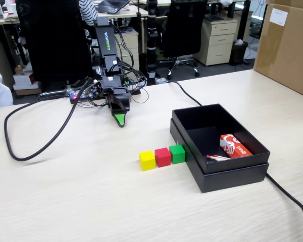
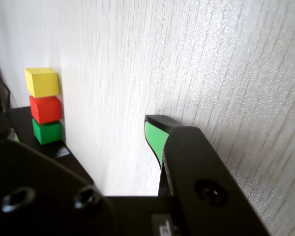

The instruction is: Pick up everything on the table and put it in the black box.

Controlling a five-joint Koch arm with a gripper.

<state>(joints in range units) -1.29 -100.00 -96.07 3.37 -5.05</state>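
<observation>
**A:** Cubes are in a tight row on the table [image 1: 65, 201], touching: yellow [image 1: 147, 160], red [image 1: 162, 157], green [image 1: 177, 154], with green right beside the box [image 1: 232, 176]. The gripper [image 1: 120, 120] hangs well back from them, holding nothing.

**B:** Fingers spread or pressed together?

**A:** Spread, both green tips show in the wrist view.

**B:** My worry is the spacing. With no gaps, a finger coming down on red probably shoves its neighbours. And green's so near the box wall a finger might clip the rim.
</observation>
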